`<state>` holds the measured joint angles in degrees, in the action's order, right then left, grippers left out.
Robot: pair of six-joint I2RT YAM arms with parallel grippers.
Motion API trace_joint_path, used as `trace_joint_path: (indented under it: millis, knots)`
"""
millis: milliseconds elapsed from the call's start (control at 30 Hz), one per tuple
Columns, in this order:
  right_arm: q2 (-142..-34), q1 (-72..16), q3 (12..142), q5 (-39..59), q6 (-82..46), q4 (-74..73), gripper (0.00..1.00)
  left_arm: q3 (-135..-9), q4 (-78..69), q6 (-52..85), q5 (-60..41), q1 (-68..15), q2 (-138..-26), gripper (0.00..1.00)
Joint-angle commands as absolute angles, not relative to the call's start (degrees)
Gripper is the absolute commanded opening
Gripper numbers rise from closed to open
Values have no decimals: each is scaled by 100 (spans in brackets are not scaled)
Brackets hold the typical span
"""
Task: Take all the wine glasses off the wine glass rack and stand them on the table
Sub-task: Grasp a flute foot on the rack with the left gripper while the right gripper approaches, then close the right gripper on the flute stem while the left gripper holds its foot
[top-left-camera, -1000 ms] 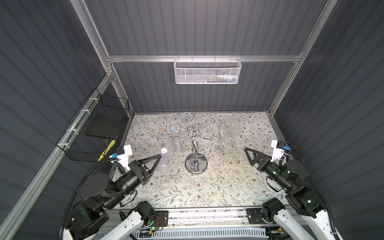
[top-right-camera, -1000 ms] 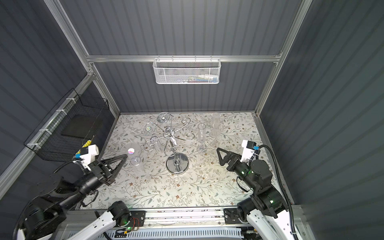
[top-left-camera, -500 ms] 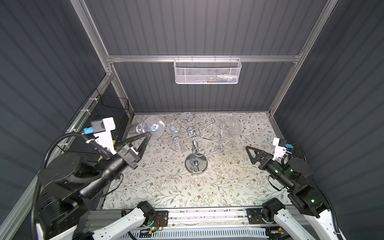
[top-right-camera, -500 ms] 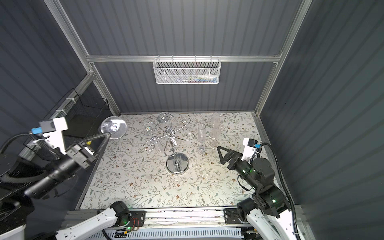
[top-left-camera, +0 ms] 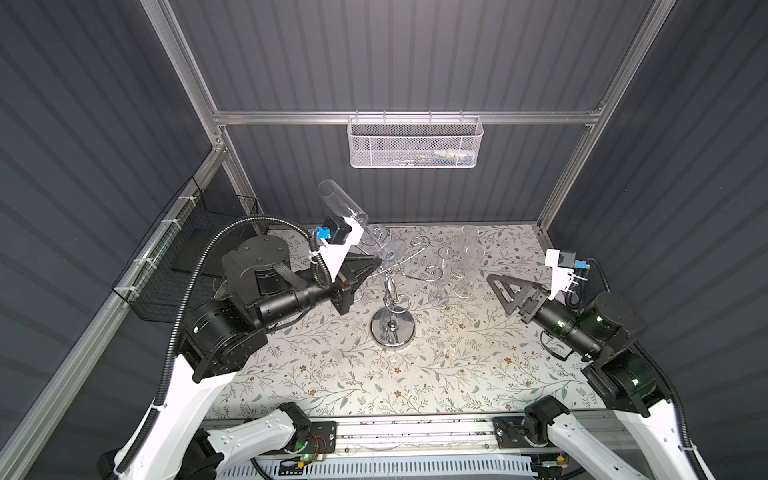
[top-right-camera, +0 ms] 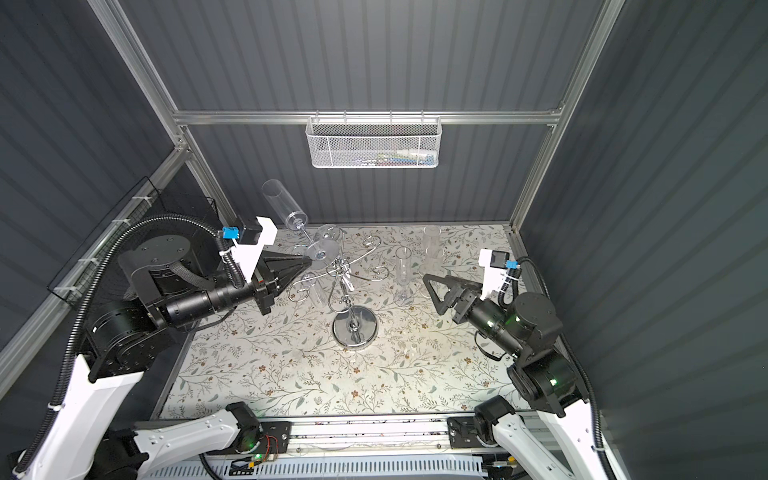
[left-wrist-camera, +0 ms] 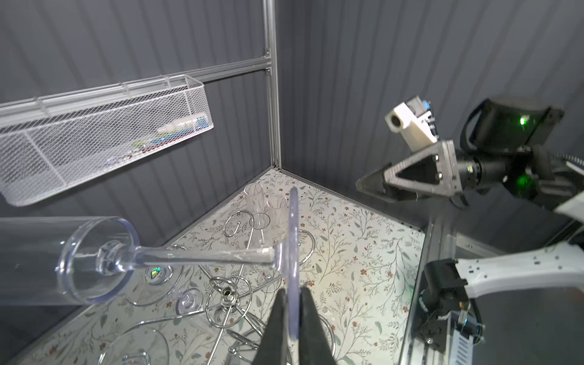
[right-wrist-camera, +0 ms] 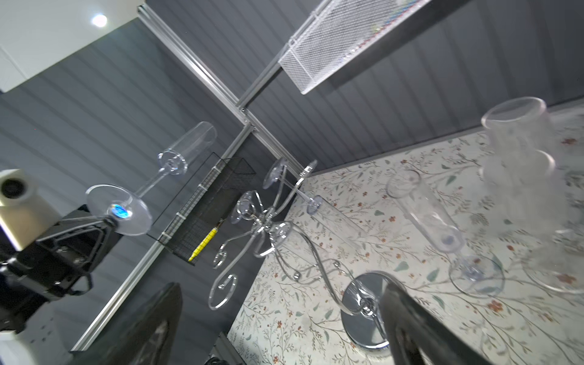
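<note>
A clear flute wine glass (top-left-camera: 341, 204) (top-right-camera: 285, 204) hangs tilted in the air, bowl up towards the back left corner. My left gripper (top-left-camera: 376, 262) (top-right-camera: 308, 261) (left-wrist-camera: 294, 303) is shut on the rim of its round foot (left-wrist-camera: 293, 240) (right-wrist-camera: 118, 210). The glass is beside and above the top of the chrome wine glass rack (top-left-camera: 392, 328) (top-right-camera: 354, 328) (right-wrist-camera: 366, 309), apart from its arms. Other glasses (right-wrist-camera: 275, 173) still hang upside down from the hooks. My right gripper (top-left-camera: 498, 291) (top-right-camera: 432, 293) (right-wrist-camera: 282, 286) is open and empty, right of the rack.
Several clear glasses (top-left-camera: 442, 270) (right-wrist-camera: 423, 211) stand on the floral tabletop right of the rack. A white mesh basket (top-left-camera: 415, 143) hangs on the back wall. A black wire basket (top-left-camera: 187, 253) holding a yellow pen (right-wrist-camera: 202, 246) hangs on the left wall.
My left arm carried the glass up from over the table's left side, then rightwards to just above the rack. The right arm has risen a little.
</note>
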<state>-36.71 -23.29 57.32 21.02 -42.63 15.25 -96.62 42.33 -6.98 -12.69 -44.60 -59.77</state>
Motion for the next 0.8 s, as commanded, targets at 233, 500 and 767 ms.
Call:
trace_joint_path:
  millis: [233,500,767]
  knots:
    - [-4870,-2422,6916,3840,-4672,519,95,-9272,3529,-3236,-3024,-4482,-6090,0]
    - [-5614,-3025,7553,4054,-4578,667,77,-8996,3296,-3881,-3442,-4482,-6142,0]
    - [-6044,-3656,7612,3932,-4573,610,60,-8829,3243,-4092,-3665,-4482,-6126,0]
